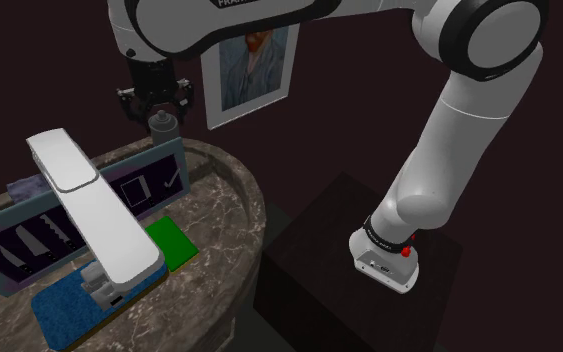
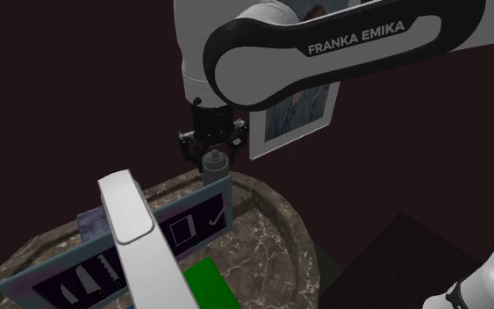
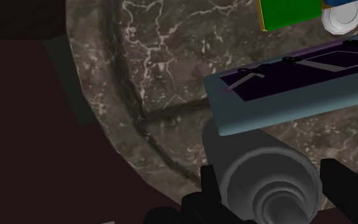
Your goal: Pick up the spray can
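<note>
1. The gripper [image 2: 214, 145] hangs straight above the grey spray can [image 2: 214, 163], its 2 fingers spread to either side of the can's cap.
2. The can stands upright on the round marble table [image 1: 224, 200], near its far rim.
3. It is just behind the blue-framed box printed with knives [image 1: 79, 215].

The shoulder view looks from beside the stand [image 1: 319, 235], down over the round marble worktop [image 1: 224, 205] toward the framed portrait [image 1: 254, 60] behind it. The second exterior view faces much the same way but sits nearer the worktop's far rim; both share that rim and the portrait. The wrist view, on the gripper [image 3: 269, 191], looks steeply down at the worktop's edge from close above.
</note>
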